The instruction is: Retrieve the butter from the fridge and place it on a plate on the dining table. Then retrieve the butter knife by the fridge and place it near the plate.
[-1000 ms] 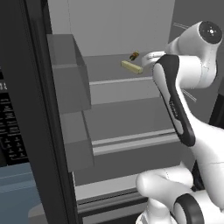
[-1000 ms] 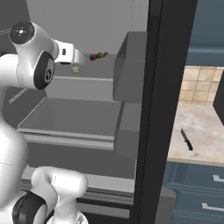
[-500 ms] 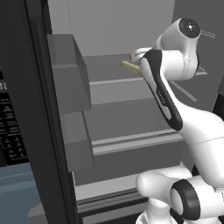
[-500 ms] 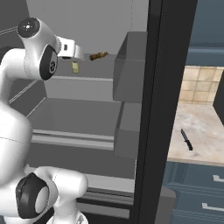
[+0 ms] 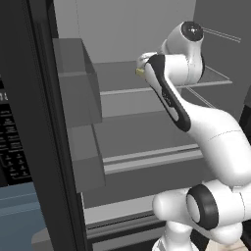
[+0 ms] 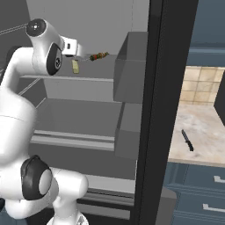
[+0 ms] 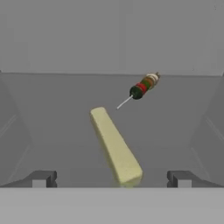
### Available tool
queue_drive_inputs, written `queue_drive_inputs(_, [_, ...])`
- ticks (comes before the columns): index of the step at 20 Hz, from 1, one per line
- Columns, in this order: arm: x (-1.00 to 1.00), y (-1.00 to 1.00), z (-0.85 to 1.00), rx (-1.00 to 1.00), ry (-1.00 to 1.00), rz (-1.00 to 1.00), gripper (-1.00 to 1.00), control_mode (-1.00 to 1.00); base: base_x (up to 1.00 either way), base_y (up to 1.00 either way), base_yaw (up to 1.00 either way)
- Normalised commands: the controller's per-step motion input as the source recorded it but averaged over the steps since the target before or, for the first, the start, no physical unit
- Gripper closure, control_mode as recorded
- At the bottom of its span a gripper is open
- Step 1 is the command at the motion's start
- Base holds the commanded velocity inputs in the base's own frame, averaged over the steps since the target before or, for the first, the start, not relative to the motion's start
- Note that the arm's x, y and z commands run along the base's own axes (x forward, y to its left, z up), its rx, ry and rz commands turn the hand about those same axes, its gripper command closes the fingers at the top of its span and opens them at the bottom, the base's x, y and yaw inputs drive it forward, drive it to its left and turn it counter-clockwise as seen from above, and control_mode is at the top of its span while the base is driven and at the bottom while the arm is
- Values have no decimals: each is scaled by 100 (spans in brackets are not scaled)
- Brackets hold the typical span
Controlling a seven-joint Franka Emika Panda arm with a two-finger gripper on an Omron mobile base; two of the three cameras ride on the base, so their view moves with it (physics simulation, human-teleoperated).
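Observation:
The butter (image 7: 114, 146) is a pale yellow stick lying on an upper shelf of the open fridge (image 6: 92, 19), pointing away from the hand. My gripper (image 7: 111, 179) hangs open just in front of it, one fingertip on each side of its near end, apart from it. In the right base view the gripper (image 6: 80, 54) sits right above the butter (image 6: 75, 66). My arm hides most of the butter (image 5: 139, 72) in the left base view. The butter knife (image 6: 187, 140) lies dark on the marbled counter (image 6: 206, 132) right of the fridge. The plate and dining table are out of view.
A small skewer (image 7: 143, 87) with coloured pieces lies on the same shelf behind the butter, to its right. Grey door bins (image 6: 131, 66) jut in beside the shelf. The black fridge door (image 5: 29, 122) stands open on the left, and blue drawers (image 6: 202, 189) are below the counter.
My arm has swung its elbow across and brought the hand closer to the butter, now covering most of it in the left base view. The jaws stayed open.

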Motion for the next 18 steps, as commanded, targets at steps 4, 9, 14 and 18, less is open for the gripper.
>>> queue_drive_inputs(4, [45,0,0,0,15,0,-100,-100,0,0,0])
queue_drive_inputs(9, [22,0,-17,0,4,0,-100,-100,0,0,0])
queue_drive_inputs(14, [6,0,-14,0,0,0,-100,-100,0,0,0])
queue_drive_inputs(18, [0,0,-16,0,0,0,-100,-100,0,0,0])
